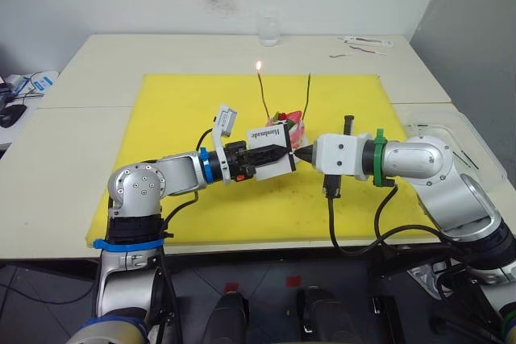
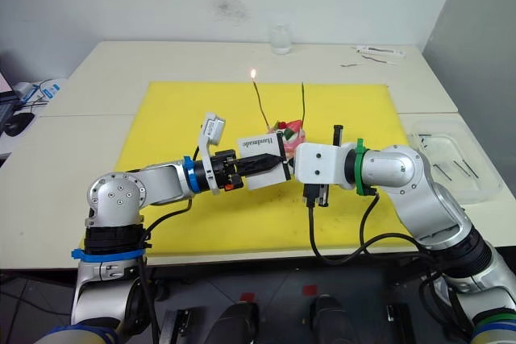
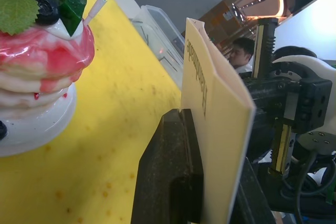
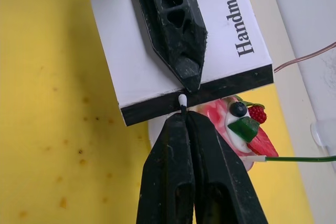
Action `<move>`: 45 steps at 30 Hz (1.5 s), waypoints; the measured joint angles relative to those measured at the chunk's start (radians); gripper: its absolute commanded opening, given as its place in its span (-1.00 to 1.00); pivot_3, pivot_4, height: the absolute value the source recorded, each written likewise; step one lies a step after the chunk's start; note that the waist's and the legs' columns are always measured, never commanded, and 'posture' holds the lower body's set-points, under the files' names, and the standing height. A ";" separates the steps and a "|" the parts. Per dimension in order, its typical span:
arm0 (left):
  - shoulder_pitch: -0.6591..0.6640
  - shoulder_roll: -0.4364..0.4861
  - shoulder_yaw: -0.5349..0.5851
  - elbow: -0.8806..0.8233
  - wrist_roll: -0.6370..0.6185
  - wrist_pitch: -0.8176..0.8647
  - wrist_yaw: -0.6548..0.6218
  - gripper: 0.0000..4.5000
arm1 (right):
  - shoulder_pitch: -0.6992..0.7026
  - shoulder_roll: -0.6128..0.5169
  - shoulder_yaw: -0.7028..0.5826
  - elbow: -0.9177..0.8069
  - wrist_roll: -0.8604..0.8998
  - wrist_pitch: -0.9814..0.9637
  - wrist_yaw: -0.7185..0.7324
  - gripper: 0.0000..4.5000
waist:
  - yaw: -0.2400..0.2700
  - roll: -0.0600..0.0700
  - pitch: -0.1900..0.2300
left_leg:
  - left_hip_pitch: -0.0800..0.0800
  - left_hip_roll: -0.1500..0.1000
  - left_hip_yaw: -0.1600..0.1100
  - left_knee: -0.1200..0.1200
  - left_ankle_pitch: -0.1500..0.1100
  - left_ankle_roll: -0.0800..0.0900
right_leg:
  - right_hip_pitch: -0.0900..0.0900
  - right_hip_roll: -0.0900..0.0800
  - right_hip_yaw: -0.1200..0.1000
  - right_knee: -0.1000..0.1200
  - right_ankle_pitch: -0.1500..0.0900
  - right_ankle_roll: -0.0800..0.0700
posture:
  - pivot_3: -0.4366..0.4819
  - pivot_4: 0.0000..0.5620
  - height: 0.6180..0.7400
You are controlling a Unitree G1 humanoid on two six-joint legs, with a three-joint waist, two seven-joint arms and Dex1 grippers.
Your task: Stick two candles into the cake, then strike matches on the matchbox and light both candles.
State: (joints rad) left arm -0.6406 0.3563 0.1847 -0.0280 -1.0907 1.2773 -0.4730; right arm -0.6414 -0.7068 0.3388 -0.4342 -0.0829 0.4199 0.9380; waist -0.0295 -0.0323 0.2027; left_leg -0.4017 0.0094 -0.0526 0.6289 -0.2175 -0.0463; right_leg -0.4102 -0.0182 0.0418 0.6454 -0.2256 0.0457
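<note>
The left hand [image 1: 270, 153] is clenched flat on the matchbox [image 1: 270, 136], holding it on edge just in front of the cake [image 1: 292, 125], black striking strip turned toward the other arm. The right hand [image 4: 182, 114] pinches a match [image 4: 182, 101] between closed fingertips, its pale head touching the strip.

Both candles stand in the cake. The left candle [image 1: 263, 90] carries a small flame at its tip; the right candle [image 1: 308, 92] looks unlit.

The match is thin and probably brittle, so a hold close behind the head, as here, should keep it from snapping under the stroke. The matchbox looks like light card that would buckle if squeezed hard (the wrist view shows it bowing slightly already), so the broad faces are the safer place to hold it. The candles are long, wiry and easily knocked aslant; the cake on its small white plate looks soft and light enough to slide on the yellow mat [image 1: 177, 110].

Room is tight behind the box, where cake and flame sit very near. Toward the robot the mat lies open, so a stroke drawn that way seems safest. A glass [image 1: 268, 28] stands well apart at the counter's [image 1: 105, 58] far edge, and a clear tray [image 1: 451, 130] sits to the right.
</note>
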 measured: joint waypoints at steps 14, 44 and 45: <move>-0.075 -0.088 0.081 0.078 -0.076 0.011 0.073 -1.00 | 0.076 -0.168 0.119 -0.033 -0.044 -0.198 0.223 -1.00 | 0.014 -0.001 0.000 | -0.001 -0.001 -0.002 0.001 0.000 0.000 | 0.001 -0.001 -0.002 -0.001 0.000 0.000 | -0.05 -0.47 1.00; -0.006 -0.055 -0.001 -0.011 -0.067 0.003 0.092 -1.00 | -0.038 -0.074 -0.040 0.045 -0.046 -0.144 0.129 -1.00 | 0.001 -0.001 0.000 | 0.001 0.000 -0.001 0.001 0.001 -0.002 | 0.002 0.000 -0.001 0.000 0.001 -0.001 | -0.05 -0.47 1.00; -0.006 -0.055 -0.001 -0.010 -0.067 0.003 0.090 -1.00 | -0.039 -0.073 -0.039 0.045 -0.050 -0.147 0.130 -1.00 | 0.001 -0.001 0.000 | 0.001 0.000 -0.001 0.001 0.001 -0.002 | 0.002 0.000 -0.001 0.000 0.001 -0.001 | -0.05 -0.47 1.00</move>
State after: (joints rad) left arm -0.6465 0.3012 0.1841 -0.0385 -1.1577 1.2798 -0.3825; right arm -0.6800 -0.7801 0.2999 -0.3895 -0.1333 0.2725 1.0677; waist -0.0281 -0.0333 0.2028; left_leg -0.4004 0.0093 -0.0534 0.6295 -0.2162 -0.0483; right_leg -0.4083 -0.0182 0.0412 0.6457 -0.2247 0.0449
